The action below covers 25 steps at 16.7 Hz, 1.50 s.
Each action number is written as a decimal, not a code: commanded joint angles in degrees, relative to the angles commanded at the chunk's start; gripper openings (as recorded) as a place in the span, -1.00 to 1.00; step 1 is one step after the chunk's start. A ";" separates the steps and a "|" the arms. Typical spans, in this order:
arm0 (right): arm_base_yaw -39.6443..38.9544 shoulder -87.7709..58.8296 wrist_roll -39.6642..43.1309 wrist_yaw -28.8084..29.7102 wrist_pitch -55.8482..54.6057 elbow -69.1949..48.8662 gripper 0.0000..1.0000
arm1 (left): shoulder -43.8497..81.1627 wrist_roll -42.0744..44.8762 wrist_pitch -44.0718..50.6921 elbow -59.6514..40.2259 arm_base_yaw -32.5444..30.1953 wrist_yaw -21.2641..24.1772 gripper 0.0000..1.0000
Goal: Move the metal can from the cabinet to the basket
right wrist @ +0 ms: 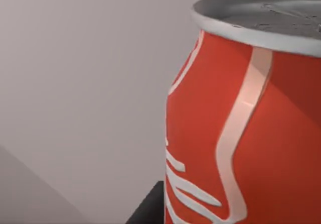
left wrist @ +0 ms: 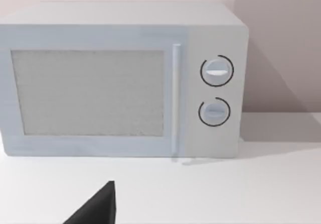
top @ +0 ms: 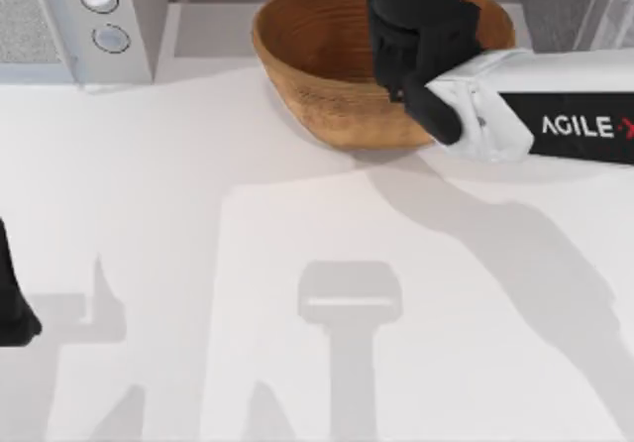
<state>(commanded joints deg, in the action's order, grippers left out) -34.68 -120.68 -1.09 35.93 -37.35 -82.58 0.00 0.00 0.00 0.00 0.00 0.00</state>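
Note:
The metal can (right wrist: 241, 133), red with white script and a silver top, sits very close in the right wrist view, with a dark fingertip (right wrist: 150, 209) at its lower edge. My right gripper (top: 414, 36) hangs over the round brown woven basket (top: 317, 75) at the back of the table, shut on the can. The arm's black wrist hides the can from above. A corner of the grey cabinet (top: 560, 1) lies at the back right. My left arm (top: 15, 308) rests parked at the table's left edge.
A white microwave (top: 79, 21) with two round knobs stands at the back left and faces the left wrist camera (left wrist: 120, 83). The white table (top: 198, 264) stretches bare in front of the basket, crossed by arm shadows.

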 joint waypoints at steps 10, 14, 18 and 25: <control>0.00 0.00 0.00 0.00 0.00 0.00 1.00 | 0.00 0.00 0.00 0.00 0.00 0.00 1.00; 0.00 0.00 0.00 0.00 0.00 0.00 1.00 | 0.00 0.00 0.00 0.00 0.00 0.00 1.00; 0.00 0.00 0.00 0.00 0.00 0.00 1.00 | 0.00 0.00 0.00 0.00 0.00 0.00 1.00; 0.00 0.00 0.00 0.00 0.00 0.00 1.00 | 0.00 0.00 0.00 0.00 0.00 0.00 1.00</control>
<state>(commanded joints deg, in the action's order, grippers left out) -34.68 -120.68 -1.09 35.93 -37.35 -82.58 0.00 0.00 0.00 0.00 0.00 0.00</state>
